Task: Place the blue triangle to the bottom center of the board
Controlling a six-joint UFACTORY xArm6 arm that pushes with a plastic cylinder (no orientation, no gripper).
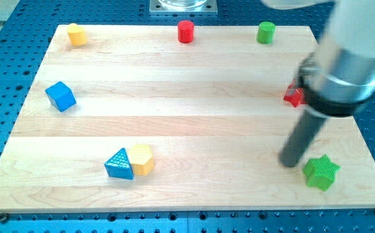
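Observation:
The blue triangle [119, 164] lies at the view's lower left of the wooden board [187, 123], touching a yellow hexagonal block [141, 159] on its right. My tip [289, 162] rests on the board at the view's lower right, far to the right of the blue triangle. The tip stands just left of a green star block [321, 171].
A blue cube [61, 96] sits at the left. A yellow block [77, 34], a red cylinder [186, 31] and a green cylinder [266, 32] line the top edge. A red block [293, 96] at the right edge is partly hidden by the arm.

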